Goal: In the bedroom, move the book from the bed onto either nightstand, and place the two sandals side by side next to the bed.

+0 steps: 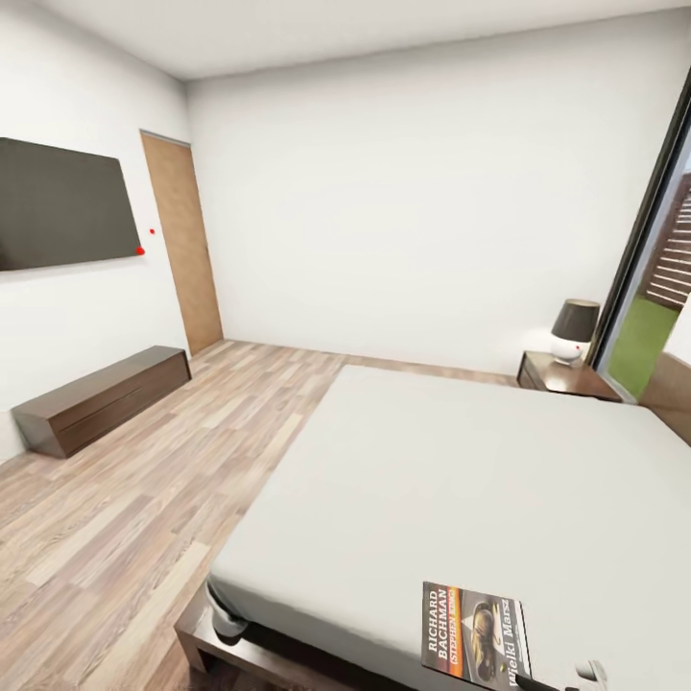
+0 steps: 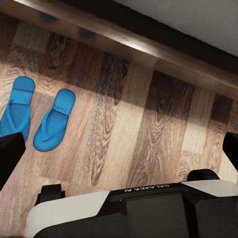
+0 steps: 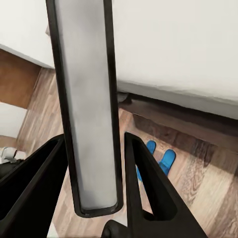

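The book [image 1: 475, 633], dark with an orange band and white lettering, shows at the lower edge of the head view over the near corner of the bed [image 1: 461, 480]. In the right wrist view it appears edge-on as a long thin slab [image 3: 89, 99] between the fingers of my right gripper [image 3: 94, 141], which is shut on it. The two blue sandals [image 2: 17, 111] [image 2: 54, 119] lie side by side on the floor beside the bed frame [image 2: 148, 47]; they also peek out past a finger [image 3: 167, 159]. My left gripper [image 2: 119, 148] hangs open above the floor. The nightstand [image 1: 566, 376] with its lamp stands at the bed's far side.
A long low bench [image 1: 101, 398] sits under a wall-mounted TV [image 1: 62, 203] on the left wall, with a brown door [image 1: 182, 245] beyond. Wood-plank floor [image 1: 144, 499] stretches between bench and bed. A tall dark-framed window [image 1: 653, 288] is on the right.
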`<state>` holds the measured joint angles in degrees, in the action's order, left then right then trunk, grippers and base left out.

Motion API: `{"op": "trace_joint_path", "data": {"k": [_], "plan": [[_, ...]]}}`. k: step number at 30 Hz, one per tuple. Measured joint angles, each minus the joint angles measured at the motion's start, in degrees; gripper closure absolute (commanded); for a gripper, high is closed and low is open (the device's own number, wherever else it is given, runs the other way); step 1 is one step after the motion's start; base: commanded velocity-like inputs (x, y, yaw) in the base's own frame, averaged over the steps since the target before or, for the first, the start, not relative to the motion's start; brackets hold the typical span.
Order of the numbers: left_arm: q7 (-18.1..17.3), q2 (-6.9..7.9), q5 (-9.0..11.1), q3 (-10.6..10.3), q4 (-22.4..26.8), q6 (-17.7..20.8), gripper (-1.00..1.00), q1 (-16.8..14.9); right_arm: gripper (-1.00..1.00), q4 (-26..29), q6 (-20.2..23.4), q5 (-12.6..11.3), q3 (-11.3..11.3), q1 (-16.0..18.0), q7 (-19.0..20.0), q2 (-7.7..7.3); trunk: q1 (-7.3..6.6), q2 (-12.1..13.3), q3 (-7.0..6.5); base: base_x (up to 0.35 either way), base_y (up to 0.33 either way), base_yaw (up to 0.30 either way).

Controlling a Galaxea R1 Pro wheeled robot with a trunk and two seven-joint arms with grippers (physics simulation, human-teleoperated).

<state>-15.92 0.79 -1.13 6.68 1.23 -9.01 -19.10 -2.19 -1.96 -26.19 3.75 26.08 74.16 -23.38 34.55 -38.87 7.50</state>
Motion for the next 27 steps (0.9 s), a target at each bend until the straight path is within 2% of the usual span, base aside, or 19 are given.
{"op": "trace_joint_path", "data": {"k": [27], "plan": [[0.00,0.08,0.01,0.00,0.00,-0.01,-1.00,0.00,1.00,0.00,0.07,0.00,0.04,0.00,-0.07,0.00,0.00,0.00,0.00,0.000,0.000,0.294]]}}
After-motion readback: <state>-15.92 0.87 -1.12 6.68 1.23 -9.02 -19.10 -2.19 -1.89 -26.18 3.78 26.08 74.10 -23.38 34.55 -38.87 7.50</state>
